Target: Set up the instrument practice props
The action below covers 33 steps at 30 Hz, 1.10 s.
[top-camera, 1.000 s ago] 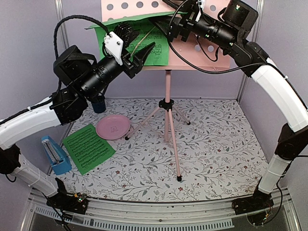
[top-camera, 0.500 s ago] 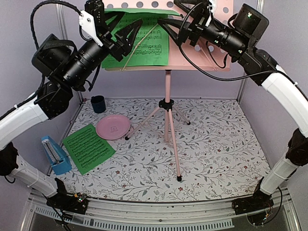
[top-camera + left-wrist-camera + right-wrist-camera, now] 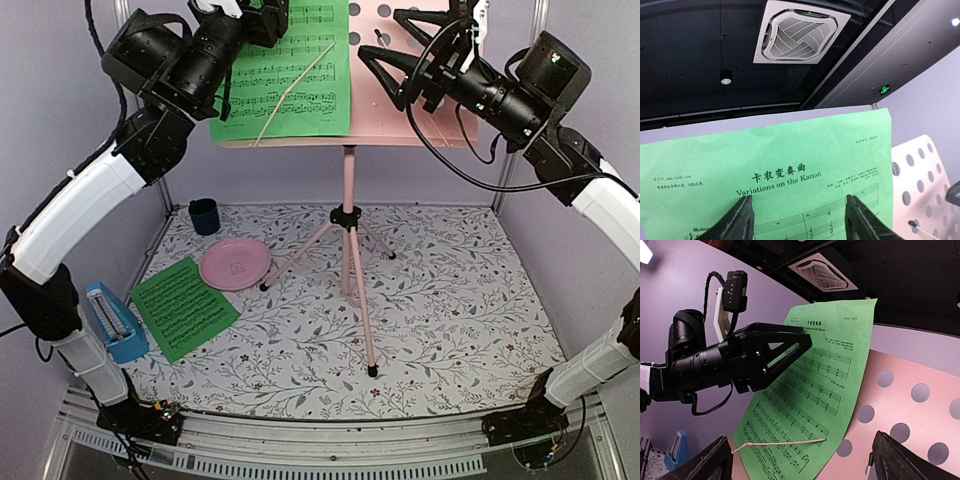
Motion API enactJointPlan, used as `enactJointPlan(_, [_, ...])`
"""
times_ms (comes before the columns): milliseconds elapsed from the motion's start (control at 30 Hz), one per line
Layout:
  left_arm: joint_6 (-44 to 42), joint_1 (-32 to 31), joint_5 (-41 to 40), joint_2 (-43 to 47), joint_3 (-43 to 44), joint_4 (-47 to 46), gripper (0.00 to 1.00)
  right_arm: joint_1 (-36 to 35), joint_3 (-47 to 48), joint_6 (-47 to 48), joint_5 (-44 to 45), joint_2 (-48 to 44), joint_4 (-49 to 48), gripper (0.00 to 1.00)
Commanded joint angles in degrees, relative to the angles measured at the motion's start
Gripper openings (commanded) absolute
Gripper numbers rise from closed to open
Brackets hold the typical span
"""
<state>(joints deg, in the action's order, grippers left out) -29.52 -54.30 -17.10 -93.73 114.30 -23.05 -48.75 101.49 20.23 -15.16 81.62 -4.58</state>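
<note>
The pink tripod music stand (image 3: 349,225) is at the back, its perforated desk (image 3: 400,120) up top. One green sheet-music page (image 3: 290,75) stands flat on the desk's left half, with a thin pink wire holder (image 3: 785,441) lying across its lower part. My left gripper (image 3: 798,198) is open in front of the page's title, its fingers spread over the paper with nothing between them. Wide open, my right gripper (image 3: 380,35) hovers before the desk's bare right half. A second green page (image 3: 185,305) lies on the table at the left, beside the blue metronome (image 3: 112,322).
A round pink disc (image 3: 235,264) and a small dark blue cup (image 3: 204,215) sit on the flowered tablecloth left of the stand's legs. The purple back wall (image 3: 430,185) and side panels close the space in.
My left arm has swung up in front of the desk to its top left. The green page now stands upright and flat. My right gripper has drawn back right and opened wider.
</note>
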Motion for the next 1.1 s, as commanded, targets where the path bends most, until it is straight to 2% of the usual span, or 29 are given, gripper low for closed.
enactJointPlan(0, [-4.2,1.4,-6.3,-5.6,8.6,4.4,0.64,-0.3,-1.6,-1.6,1.1,-2.7,-2.6,0.99])
enactJointPlan(100, [-6.3,1.8,-9.8,-7.7,11.5,4.9,0.66,-0.3,-1.9,-1.5,1.2,-3.2,-2.6,0.99])
enactJointPlan(200, [-4.7,2.9,-10.1,-7.4,11.7,6.3,0.66,-0.4,-2.3,-1.3,1.3,-3.6,-2.6,0.99])
enactJointPlan(300, [-0.5,4.1,-7.0,-5.4,10.0,8.4,0.68,-0.3,-2.4,-1.1,1.3,-3.8,-2.7,0.99])
enactJointPlan(467, [3.5,4.3,-0.3,0.2,2.1,6.8,0.73,-0.3,-3.0,-1.1,1.3,-4.1,-2.7,0.99])
enactJointPlan(567, [6.0,4.4,3.0,3.3,-1.7,6.6,0.80,-0.3,-3.4,-1.0,1.5,-4.3,-2.5,0.99])
enactJointPlan(767, [8.5,3.8,7.9,7.8,-4.6,8.3,0.85,-0.3,-4.1,-0.6,1.6,-4.5,-2.4,0.99])
enactJointPlan(900, [9.0,3.2,7.7,10.5,-6.5,8.9,0.85,-0.3,-4.5,-0.6,1.7,-4.8,-2.4,0.99])
enactJointPlan(1067, [10.8,3.1,2.7,14.4,-10.9,8.8,0.83,-0.4,-5.0,-0.7,1.8,-5.1,-1.9,0.99])
